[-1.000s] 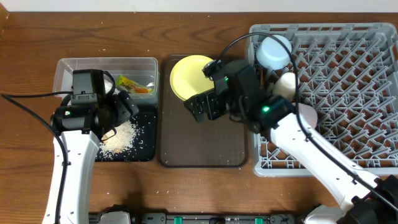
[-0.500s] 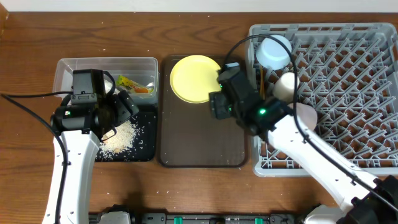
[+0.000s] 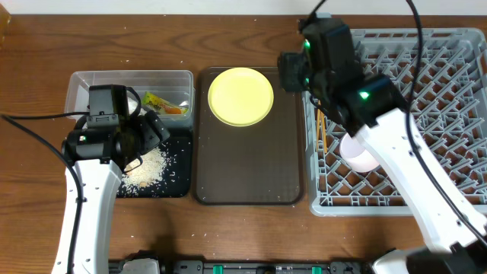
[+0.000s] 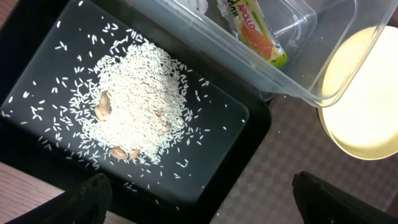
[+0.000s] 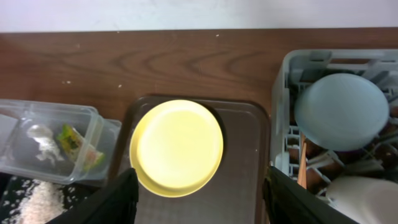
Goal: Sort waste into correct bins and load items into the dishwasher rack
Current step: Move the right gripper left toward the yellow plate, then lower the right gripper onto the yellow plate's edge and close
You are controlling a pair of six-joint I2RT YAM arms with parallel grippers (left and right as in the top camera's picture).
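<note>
1. The yellow plate (image 3: 240, 96) lay flat at the upper end of the brown serving tray (image 3: 251, 175), upper centre of the overhead frame, not yet in the grey rack (image 3: 426, 99) on the right
2. The right gripper (image 5: 199, 205) hung over the seam between tray and rack, jaws apart and holding nothing
3. The left gripper (image 4: 208, 208) hovered over the black tray (image 4: 236, 130) at lower left, jaws wide and empty. Rice (image 4: 134, 106) was heaped in that tray, and the wrapper (image 4: 258, 34) and tissue (image 5: 38, 134) sat in the clear tub (image 3: 84, 84) above it
4. Likely risk: the plate's rim sat low on the tray, so the fingers might skid over it or shove the plate instead of pinching it
5. Likely risk: a pinch on the thin rim might let the plate tip in transit, or it might knock the blue bowl (image 5: 341, 111) or chopsticks (image 3: 320, 125) along the rack's left side
</note>
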